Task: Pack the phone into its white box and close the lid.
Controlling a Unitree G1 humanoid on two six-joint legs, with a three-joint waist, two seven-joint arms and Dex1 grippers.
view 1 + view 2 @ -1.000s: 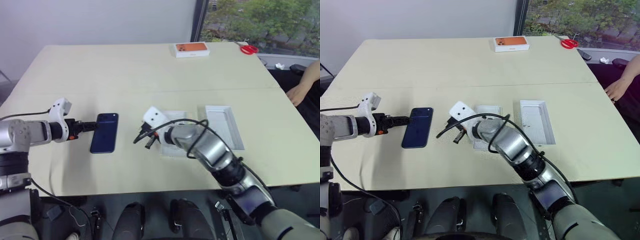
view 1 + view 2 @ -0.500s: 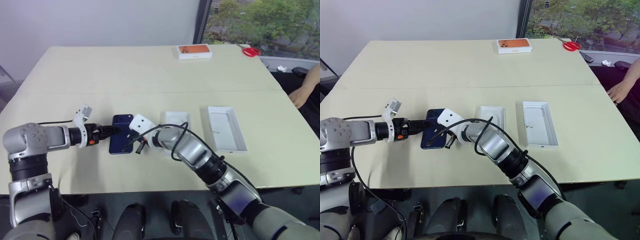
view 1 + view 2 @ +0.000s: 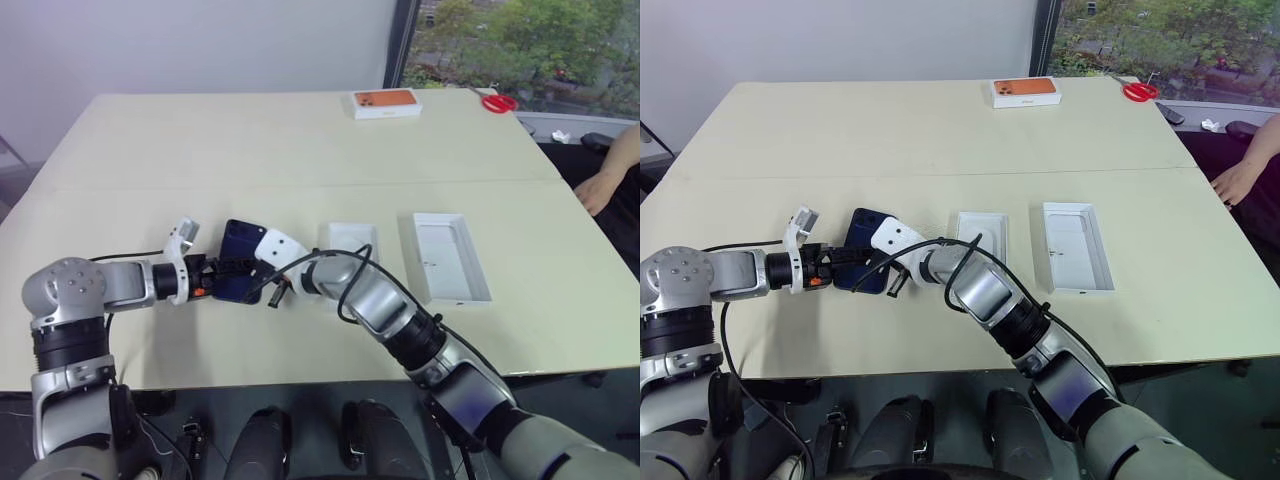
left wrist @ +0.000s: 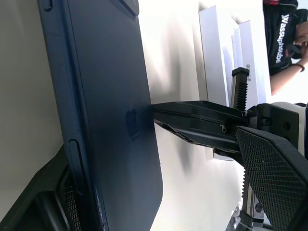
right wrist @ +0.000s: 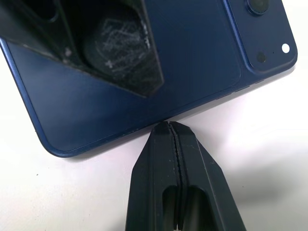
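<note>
The phone (image 3: 243,243) lies back up on the table, left of centre, dark navy with its camera cluster (image 5: 262,7) at a far corner. My left gripper (image 3: 238,271) reaches in from the left and is open. It straddles the phone's left edge, with one finger under the phone and the other finger (image 4: 272,178) well clear of its back. My right gripper (image 5: 169,127) is shut, its tip against the phone's long edge. Two shallow white box halves lie open to the right, one (image 3: 350,238) beside my right arm and one (image 3: 450,255) farther right. I cannot tell which is the white box and which the lid.
A white box with an orange phone picture (image 3: 385,101) and red scissors (image 3: 497,100) lie at the table's far right. A person's hand (image 3: 600,187) rests at the right edge. Cables loop off both wrists near the phone.
My left gripper has slid right from the phone's left edge until it straddles the phone. My right gripper has moved left from the nearer box half to the phone's edge. The view has barely shifted.
</note>
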